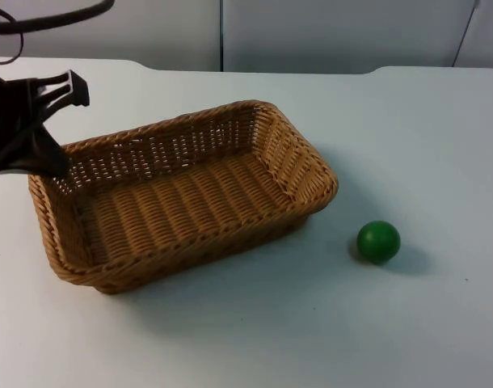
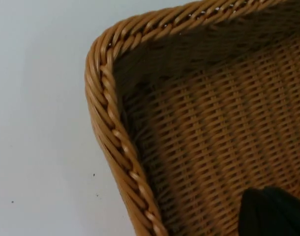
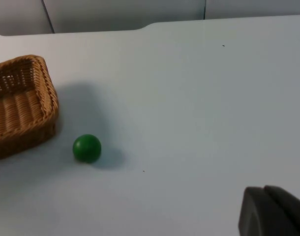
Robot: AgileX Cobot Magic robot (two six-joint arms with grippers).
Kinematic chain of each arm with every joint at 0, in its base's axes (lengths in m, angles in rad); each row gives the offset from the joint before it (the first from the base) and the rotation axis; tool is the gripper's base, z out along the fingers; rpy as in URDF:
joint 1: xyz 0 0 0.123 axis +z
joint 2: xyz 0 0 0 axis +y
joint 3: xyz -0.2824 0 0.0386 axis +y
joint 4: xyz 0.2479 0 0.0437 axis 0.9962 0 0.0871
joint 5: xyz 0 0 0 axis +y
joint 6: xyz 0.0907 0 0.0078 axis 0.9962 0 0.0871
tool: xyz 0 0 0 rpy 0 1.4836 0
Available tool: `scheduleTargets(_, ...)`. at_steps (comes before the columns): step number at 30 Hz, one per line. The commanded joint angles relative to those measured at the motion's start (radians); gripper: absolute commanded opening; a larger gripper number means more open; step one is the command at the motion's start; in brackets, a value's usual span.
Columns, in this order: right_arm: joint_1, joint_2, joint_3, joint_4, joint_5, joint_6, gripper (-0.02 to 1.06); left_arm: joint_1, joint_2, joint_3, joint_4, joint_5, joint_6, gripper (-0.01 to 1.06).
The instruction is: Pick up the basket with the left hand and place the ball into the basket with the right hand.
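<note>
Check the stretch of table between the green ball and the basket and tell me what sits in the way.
Nothing visible does. The green ball lies alone on the white table, beside the wicker basket, with only bare surface between them. The basket is open on top with nothing in it. The left tool is at its far corner.

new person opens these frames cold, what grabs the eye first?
The big woven basket mid-table, lying at a slant and holding nothing. Next, the small green ball alone on the white table, beside the basket's right end but apart from it. Then the left tool, dark, over the basket's far left corner.
</note>
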Motion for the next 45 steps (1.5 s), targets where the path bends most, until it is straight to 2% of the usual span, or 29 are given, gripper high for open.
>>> scheduleTargets(1,-0.008,-0.003,0.004,0.004,-0.011,-0.006,0.0,-0.008,0.005,-0.01,0.006,0.006,0.005,0.05)
scheduleTargets(3,-0.008,-0.003,0.004,0.004,-0.011,-0.006,0.0,-0.008,0.005,-0.01,0.014,0.006,0.005,0.26)
scheduleTargets(4,-0.008,-0.003,0.004,0.004,-0.011,-0.006,0.0,-0.008,0.005,-0.01,0.014,0.006,0.005,0.26)
scheduleTargets(6,-0.008,-0.003,0.004,0.004,-0.011,-0.006,0.0,-0.008,0.005,-0.01,0.016,0.003,0.005,0.55)
scheduleTargets(8,-0.008,-0.003,0.004,0.004,-0.011,-0.006,0.0,-0.008,0.007,-0.01,0.016,-0.028,-0.03,0.75)
scheduleTargets(13,-0.008,-0.003,0.004,0.004,-0.011,-0.006,0.0,-0.006,0.013,-0.01,0.016,-0.071,-0.032,0.71)
scheduleTargets(28,-0.008,-0.003,0.004,0.004,-0.011,-0.006,0.0,-0.003,0.137,-0.01,0.046,-0.135,-0.032,0.71)
scheduleTargets(43,-0.008,-0.003,0.004,0.004,-0.011,-0.006,0.0,-0.003,0.257,-0.01,0.046,-0.172,-0.029,0.71)
scheduleTargets(45,-0.008,-0.003,0.004,0.004,-0.011,-0.006,0.0,-0.003,0.276,-0.01,0.036,-0.184,-0.031,0.67)
